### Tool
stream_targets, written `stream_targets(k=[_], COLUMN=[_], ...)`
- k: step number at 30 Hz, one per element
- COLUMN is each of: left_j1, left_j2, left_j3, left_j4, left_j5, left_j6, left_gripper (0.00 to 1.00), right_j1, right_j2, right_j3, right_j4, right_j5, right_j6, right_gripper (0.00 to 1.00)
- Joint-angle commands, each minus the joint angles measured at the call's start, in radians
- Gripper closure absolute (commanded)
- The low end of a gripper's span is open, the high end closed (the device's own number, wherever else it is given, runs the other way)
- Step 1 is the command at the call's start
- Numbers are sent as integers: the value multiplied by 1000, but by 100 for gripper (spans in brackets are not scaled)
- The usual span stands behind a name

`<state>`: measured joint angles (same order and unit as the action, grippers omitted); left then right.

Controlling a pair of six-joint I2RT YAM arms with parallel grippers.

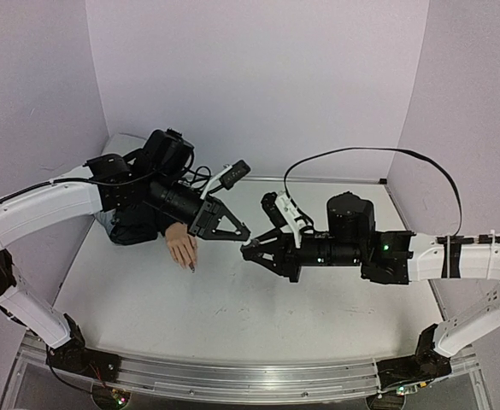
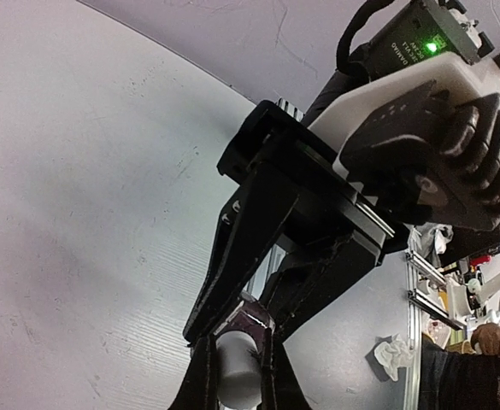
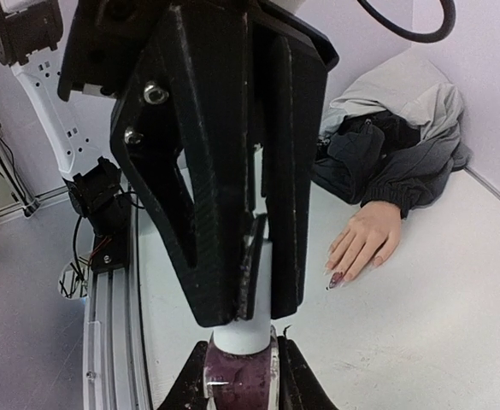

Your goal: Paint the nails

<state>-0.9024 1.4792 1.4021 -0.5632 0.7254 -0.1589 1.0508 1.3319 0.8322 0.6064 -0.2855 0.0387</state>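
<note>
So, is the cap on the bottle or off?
On: the white cap sits flush on the purple bottle, no gap showing, left fingers shut on it.

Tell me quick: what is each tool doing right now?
Left tool: closed on the white cylindrical cap.
Right tool: closed on the small purple polish bottle under that cap.

Peach hand (image 3: 365,239), black sleeve (image 3: 399,184), white cap (image 2: 237,367), purple bottle (image 3: 241,382).
</note>
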Motion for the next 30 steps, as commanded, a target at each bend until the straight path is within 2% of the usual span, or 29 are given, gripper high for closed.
stream_targets(k=[1,4,9,13,20,28,29,30], left_j1=[-15,-33,-41,-41,-41,-41,-41,-41], left_j2=[-19,-46,-87,-118,-151,-235,-239,-248], left_j3=[59,33,43,77,90,-3,-14,-27], left_j4=[-18,-19,-38,-35,-34,-33,-34,-35], left_j5=[36,100,226,275,285,192,180,145], left_j6=[61,214,485,582,572,391,375,358], left_gripper=[100,100,100,100,100,100,100,100], right_j1=[3,-10,-40,-39,-38,-38,-39,-39], right_j2=[-10,-17,0,29,-2,-66,-61,-54], right_j3=[57,61,78,80,26,-26,-25,-25], right_j4=[104,131,221,291,322,257,254,248], right_j5=[-58,-190,-643,-793,-726,-453,-427,-395], right_j6=[-11,9,90,169,183,98,96,95], right_gripper=[100,100,100,100,100,100,99,88])
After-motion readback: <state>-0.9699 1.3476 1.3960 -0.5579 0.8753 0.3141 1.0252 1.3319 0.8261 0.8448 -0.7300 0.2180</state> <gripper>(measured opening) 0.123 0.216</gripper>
